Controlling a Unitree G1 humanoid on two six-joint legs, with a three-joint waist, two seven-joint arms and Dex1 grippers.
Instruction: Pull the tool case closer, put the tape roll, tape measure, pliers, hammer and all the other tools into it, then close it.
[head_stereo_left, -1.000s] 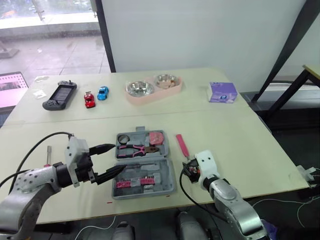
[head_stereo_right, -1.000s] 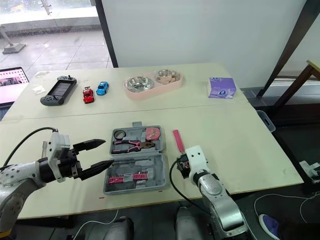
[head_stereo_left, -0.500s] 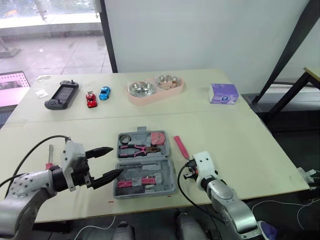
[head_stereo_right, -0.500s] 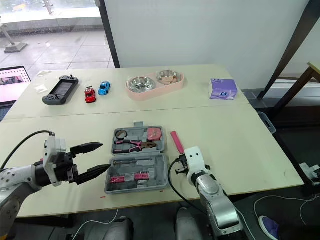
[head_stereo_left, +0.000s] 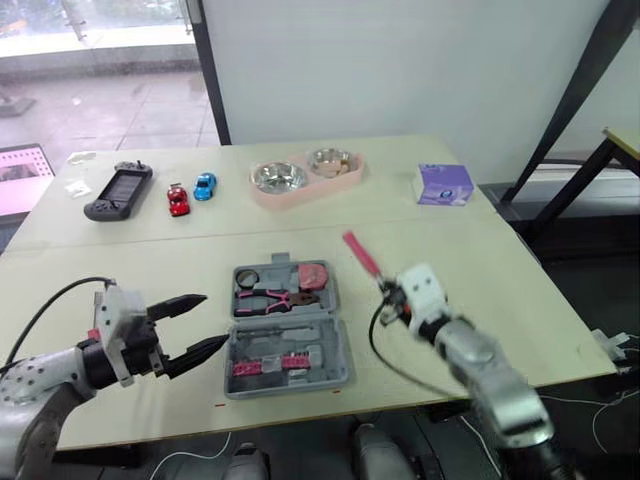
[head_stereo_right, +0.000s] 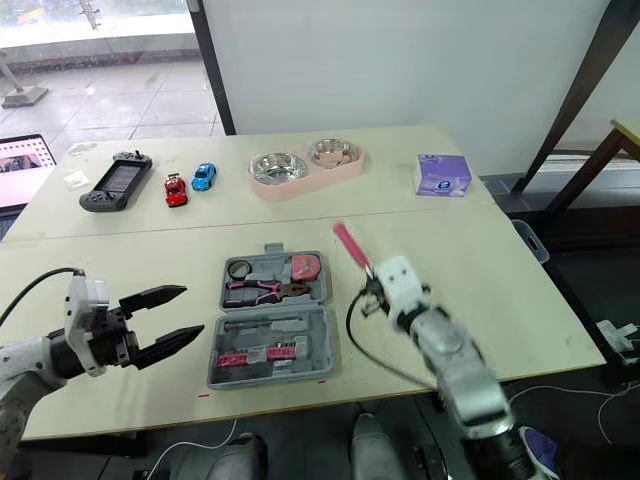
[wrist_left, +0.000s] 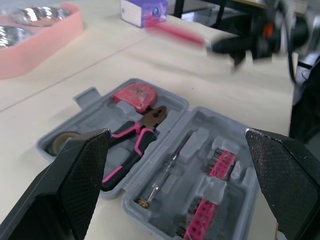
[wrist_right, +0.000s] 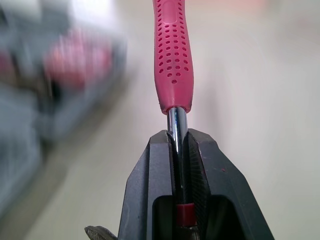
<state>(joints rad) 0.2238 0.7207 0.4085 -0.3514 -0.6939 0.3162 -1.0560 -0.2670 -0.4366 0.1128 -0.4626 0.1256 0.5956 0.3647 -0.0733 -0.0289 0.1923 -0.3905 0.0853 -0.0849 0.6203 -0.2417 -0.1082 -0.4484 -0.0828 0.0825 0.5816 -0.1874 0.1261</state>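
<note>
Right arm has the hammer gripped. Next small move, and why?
Probably swing the right end effector toward the robot's left, over the open tool case. It is shut on the hammer's metal shaft, the hammer is off the table beside the case's right side, and the pliers already lie inside.

Soft daylight comes in through the window (head_stereo_left: 100, 90) at the far left and spreads evenly over the counter (head_stereo_left: 520, 270) — shadows there are faint. The right end effector (head_stereo_right: 372, 290) and its arm are smeared by motion blur. In the right wrist view the hammer (wrist_right: 172, 55) is crisp — the tool case (wrist_right: 60, 85) is out of focus.
</note>
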